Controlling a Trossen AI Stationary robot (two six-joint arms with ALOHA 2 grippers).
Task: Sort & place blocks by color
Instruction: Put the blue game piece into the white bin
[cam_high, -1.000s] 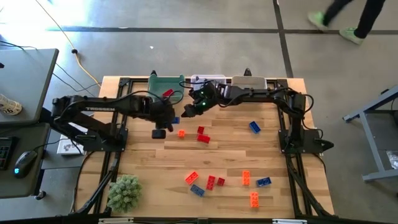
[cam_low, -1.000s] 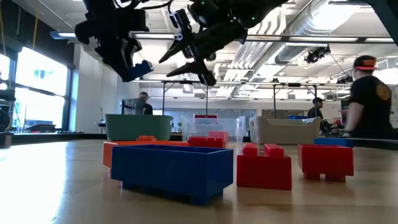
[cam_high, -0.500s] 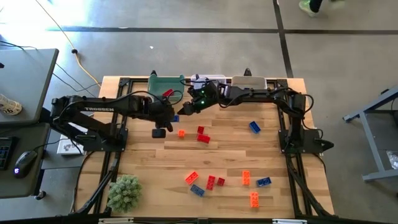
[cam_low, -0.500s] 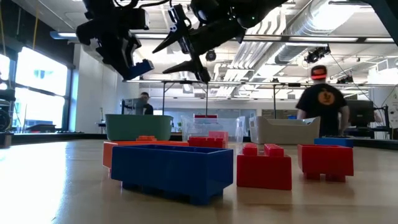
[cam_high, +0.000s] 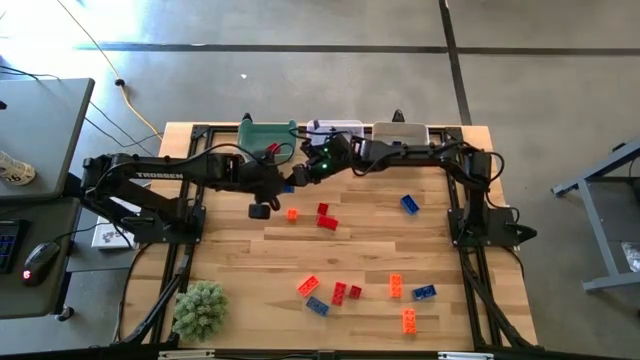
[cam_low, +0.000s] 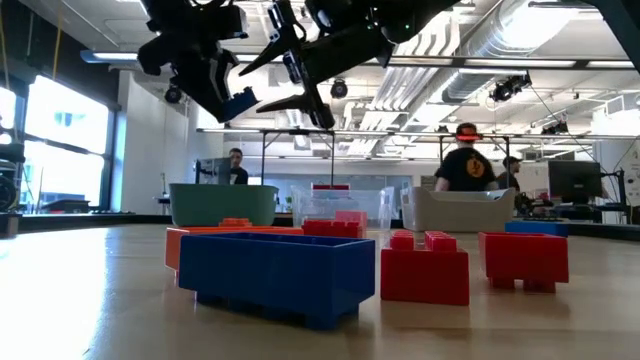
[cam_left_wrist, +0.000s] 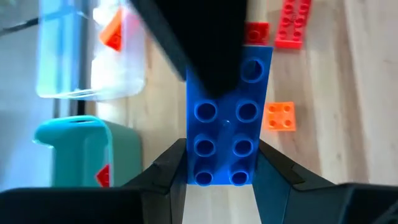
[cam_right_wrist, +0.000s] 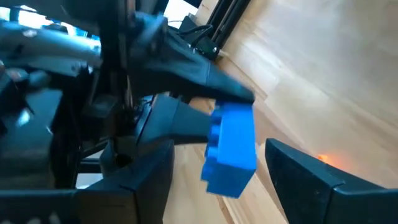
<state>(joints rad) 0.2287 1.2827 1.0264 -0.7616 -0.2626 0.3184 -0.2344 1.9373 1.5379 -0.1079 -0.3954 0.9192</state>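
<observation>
Here the left gripper pinches a blue block between the right gripper's spread fingers; closing off-centre, they could probably knock it loose.

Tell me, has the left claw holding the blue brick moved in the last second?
Yes. The left gripper, shut on the blue brick, shifted toward the right gripper, judged against the green bin.

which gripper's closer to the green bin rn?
Left. The left gripper, shut on a blue block, hangs just in front of the green bin. The open right gripper sits farther toward the clear bin.
</observation>
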